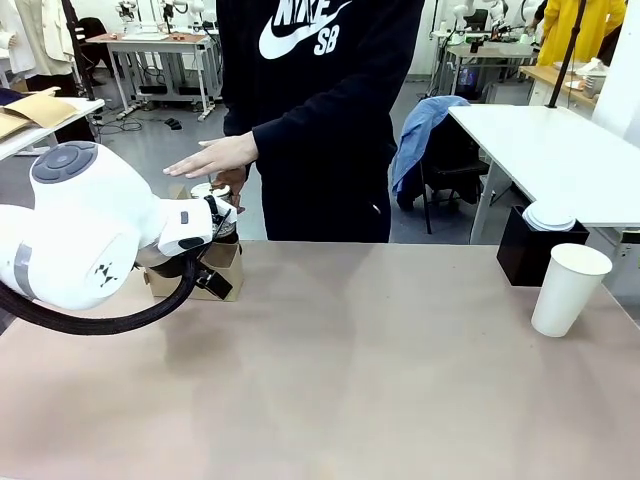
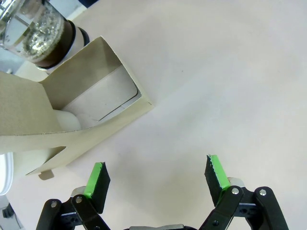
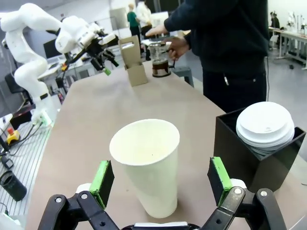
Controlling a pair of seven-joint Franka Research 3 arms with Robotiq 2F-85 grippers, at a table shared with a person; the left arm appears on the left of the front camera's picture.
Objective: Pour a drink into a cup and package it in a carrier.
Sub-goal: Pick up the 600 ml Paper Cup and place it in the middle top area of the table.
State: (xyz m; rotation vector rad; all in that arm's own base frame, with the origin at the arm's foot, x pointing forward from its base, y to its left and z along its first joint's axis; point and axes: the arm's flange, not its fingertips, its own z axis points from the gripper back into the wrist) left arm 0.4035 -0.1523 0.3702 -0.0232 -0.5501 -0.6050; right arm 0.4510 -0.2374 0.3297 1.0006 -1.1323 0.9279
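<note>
Cup [image 3: 146, 163] upright on table [image 3: 86, 120], in front of spread jaws of right gripper [image 3: 160, 176], not gripped. Risk: hard or off-centre squeeze crushes or tips it. Left gripper [image 2: 156, 175] spread, carrier [image 2: 91, 96] just beside; stray move could shove it.

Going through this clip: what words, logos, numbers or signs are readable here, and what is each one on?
"NIKE SB", white with a swoosh, on the person's black top; the picture edge crops the top of the letters.
Small dark marks on the left arm's white shell: too small to read.
No print is visible on the cup, the carrier or the lids.
</note>
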